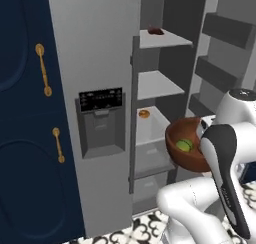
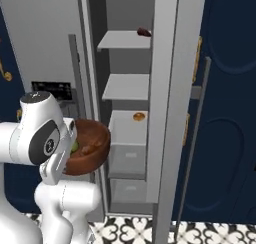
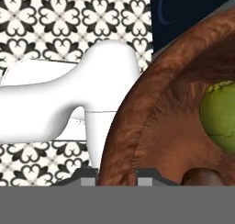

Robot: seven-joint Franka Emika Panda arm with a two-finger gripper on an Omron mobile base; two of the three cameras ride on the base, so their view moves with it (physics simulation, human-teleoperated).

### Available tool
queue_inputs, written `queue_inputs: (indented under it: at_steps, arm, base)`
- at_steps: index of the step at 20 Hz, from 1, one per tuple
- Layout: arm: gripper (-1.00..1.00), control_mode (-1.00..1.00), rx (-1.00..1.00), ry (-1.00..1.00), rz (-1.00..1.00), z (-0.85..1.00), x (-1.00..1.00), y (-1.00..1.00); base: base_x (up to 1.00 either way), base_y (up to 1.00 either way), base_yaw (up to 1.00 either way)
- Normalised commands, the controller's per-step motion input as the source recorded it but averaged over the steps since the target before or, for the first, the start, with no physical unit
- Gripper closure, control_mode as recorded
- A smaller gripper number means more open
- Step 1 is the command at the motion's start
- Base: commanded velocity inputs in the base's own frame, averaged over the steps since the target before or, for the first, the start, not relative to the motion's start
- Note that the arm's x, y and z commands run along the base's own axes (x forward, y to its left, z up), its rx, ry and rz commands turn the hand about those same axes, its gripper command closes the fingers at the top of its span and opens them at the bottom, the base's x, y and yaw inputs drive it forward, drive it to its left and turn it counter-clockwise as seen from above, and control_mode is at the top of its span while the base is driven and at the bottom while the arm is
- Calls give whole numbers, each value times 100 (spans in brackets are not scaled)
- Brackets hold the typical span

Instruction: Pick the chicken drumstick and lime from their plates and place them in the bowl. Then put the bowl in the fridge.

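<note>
Your gripper [image 3: 117,175] is clamped on the rim of the bowl [image 1: 186,148], one finger on each side of the wall, holding it up in front of the open fridge [image 1: 100,113]. The lime [image 1: 184,145] sits inside the bowl, with the drumstick [image 2: 91,149] beside it. The bowl hangs level with the lower shelves.

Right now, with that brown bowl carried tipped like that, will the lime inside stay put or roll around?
The lime is round and smooth, so it probably rolls easily. The bowl looks deep, and the lime sits low against its wall, so it should stay inside. The tool pinches one rim, so a sudden swing could still jostle it.
</note>
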Motion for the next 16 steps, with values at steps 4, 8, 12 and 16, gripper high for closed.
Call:
queue_inputs:
  at_steps: [4, 8, 12, 16]
  arm:
    - [100, 100, 0, 0, 0, 0, 0, 0]
    - [100, 100, 0, 0, 0, 0, 0, 0]
    - [100, 100, 0, 0, 0, 0, 0, 0]
    - [100, 100, 0, 0, 0, 0, 0, 0]
  base:
    - [36, -9, -14]
    - [60, -6, -10]
    - [54, -23, 0]
    - [31, -47, 0]
